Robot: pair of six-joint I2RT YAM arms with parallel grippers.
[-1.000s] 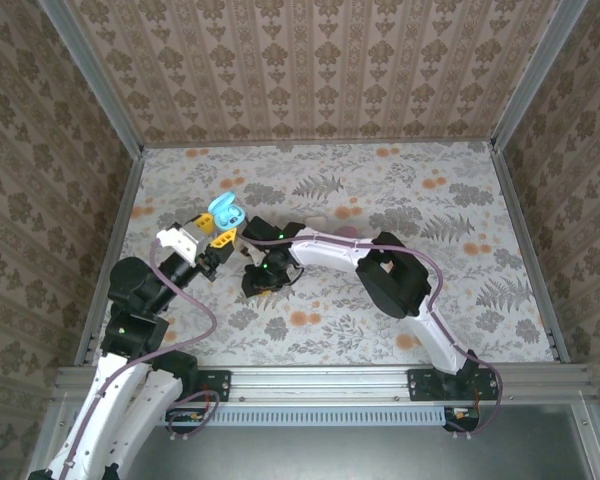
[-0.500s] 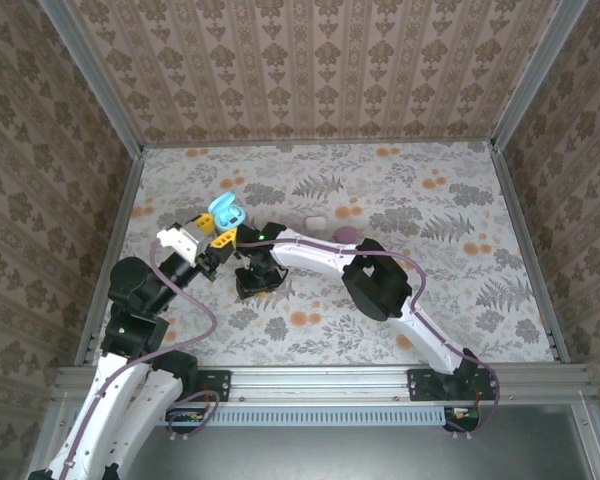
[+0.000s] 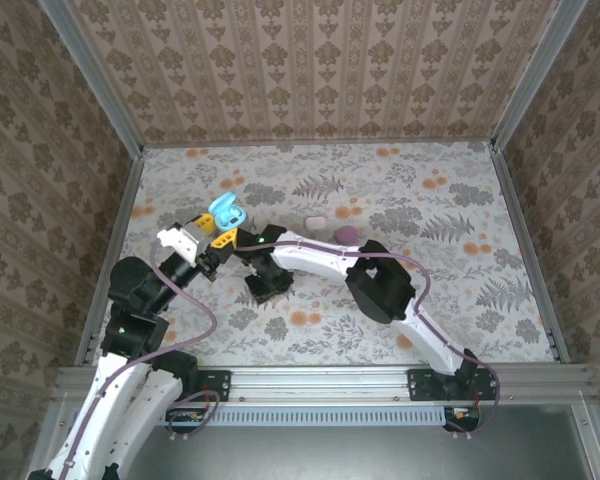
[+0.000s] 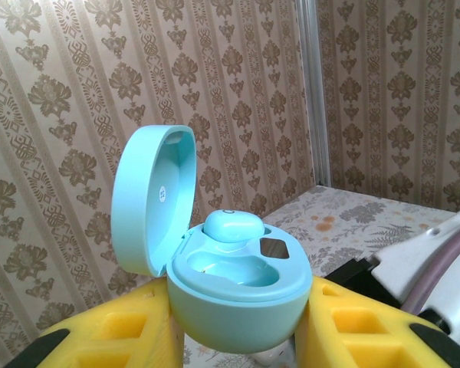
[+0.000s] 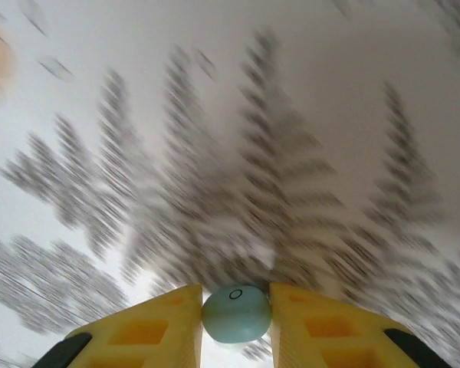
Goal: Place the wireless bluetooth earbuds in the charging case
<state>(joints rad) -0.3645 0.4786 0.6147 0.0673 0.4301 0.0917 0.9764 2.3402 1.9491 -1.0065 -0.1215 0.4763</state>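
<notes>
Top view: the left hand point(image 3: 223, 226) holds the open teal charging case point(image 3: 226, 211) above the desk point(image 3: 430, 280). The right hand point(image 3: 270, 288) hangs low, near it.

Left wrist view: yellow fingers point(image 4: 100, 337) clamp the case, its lid raised, with a seated earbud point(image 4: 231, 228) inside.

Right wrist view: the right hand is clamped on a second earbud point(image 5: 234, 310), teal, over the blurred desk.

You saw the charging case point(image 4: 238, 314) as smooth pale-teal plastic with a soft gloss; the earbud point(image 4: 231, 228) at its 12 o'clock looked the same. The yellow fingers point(image 4: 318, 303) were matt plastic. The frame rail point(image 3: 320, 380) at 6 o'clock was dull metal.
</notes>
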